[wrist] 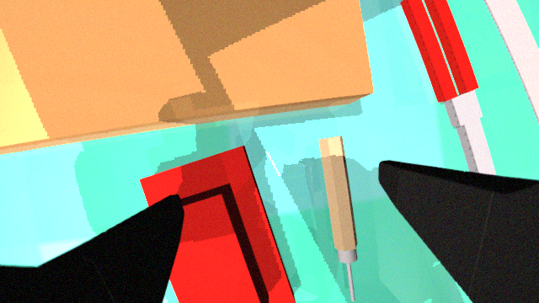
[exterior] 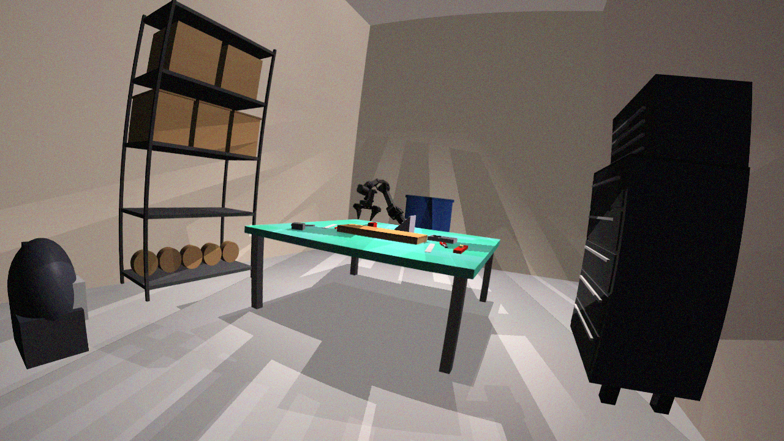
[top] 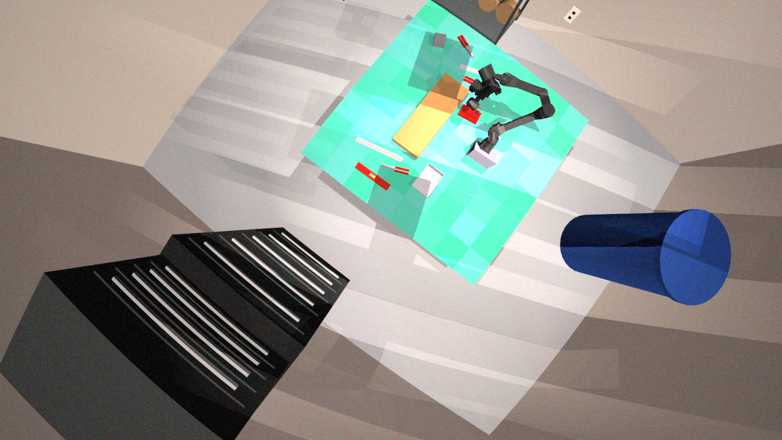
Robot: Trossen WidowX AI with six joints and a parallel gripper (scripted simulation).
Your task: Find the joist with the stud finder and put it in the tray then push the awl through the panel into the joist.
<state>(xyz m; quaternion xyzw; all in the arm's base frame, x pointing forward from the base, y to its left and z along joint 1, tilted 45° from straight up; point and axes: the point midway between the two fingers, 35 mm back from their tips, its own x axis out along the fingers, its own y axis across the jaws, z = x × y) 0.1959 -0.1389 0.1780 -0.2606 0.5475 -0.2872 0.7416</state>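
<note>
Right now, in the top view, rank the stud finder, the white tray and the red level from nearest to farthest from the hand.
1. Stud finder: right by the open hand, beside the panel.
2. White tray: past the panel's far end.
3. Red level: beyond the tray, near the table edge.
</note>
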